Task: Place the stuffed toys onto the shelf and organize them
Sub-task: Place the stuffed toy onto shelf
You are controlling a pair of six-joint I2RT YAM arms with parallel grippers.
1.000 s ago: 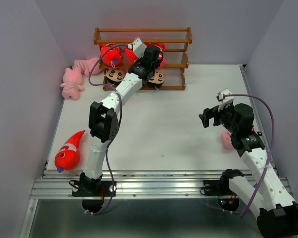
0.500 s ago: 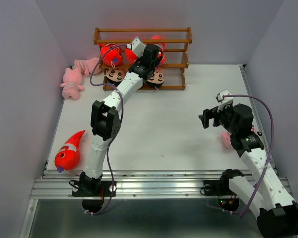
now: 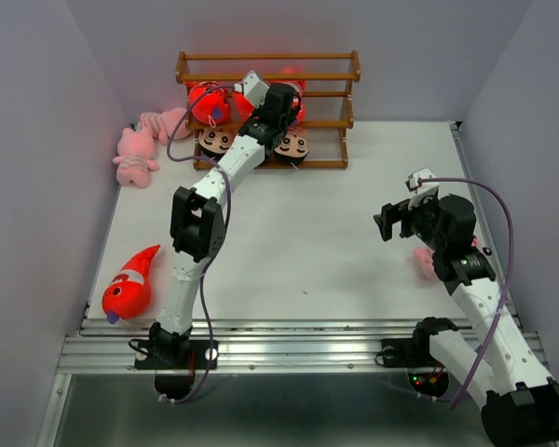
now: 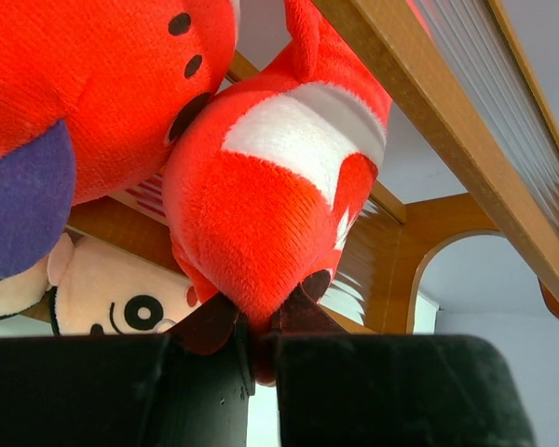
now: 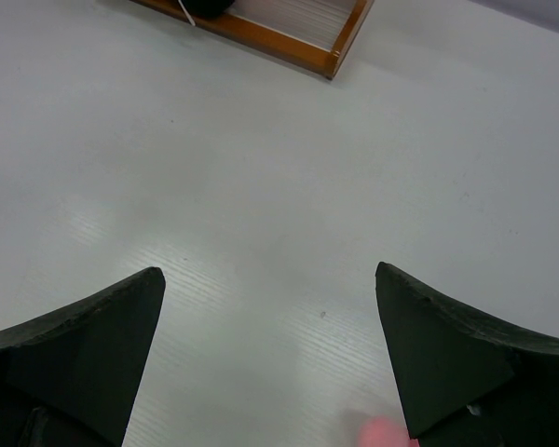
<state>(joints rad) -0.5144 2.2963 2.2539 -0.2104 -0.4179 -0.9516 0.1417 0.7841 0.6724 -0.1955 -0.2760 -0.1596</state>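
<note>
Fish (image 4: 270, 186) on the shelf's (image 3: 265, 65) middle tier, held by the left gripper (image 4: 256, 317).
The narrow jaws pinch one end of it, beside a second fish (image 4: 102, 84) and above a doll (image 4: 112, 303). The right gripper (image 5: 270, 307) hangs wide open over the table (image 3: 307, 233); two pink toys (image 3: 135, 154) lie left of the shelf.

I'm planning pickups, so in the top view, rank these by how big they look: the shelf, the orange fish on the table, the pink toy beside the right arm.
1. shelf
2. orange fish
3. pink toy, but the right arm covers most of it, so its rank is unsure.
</note>
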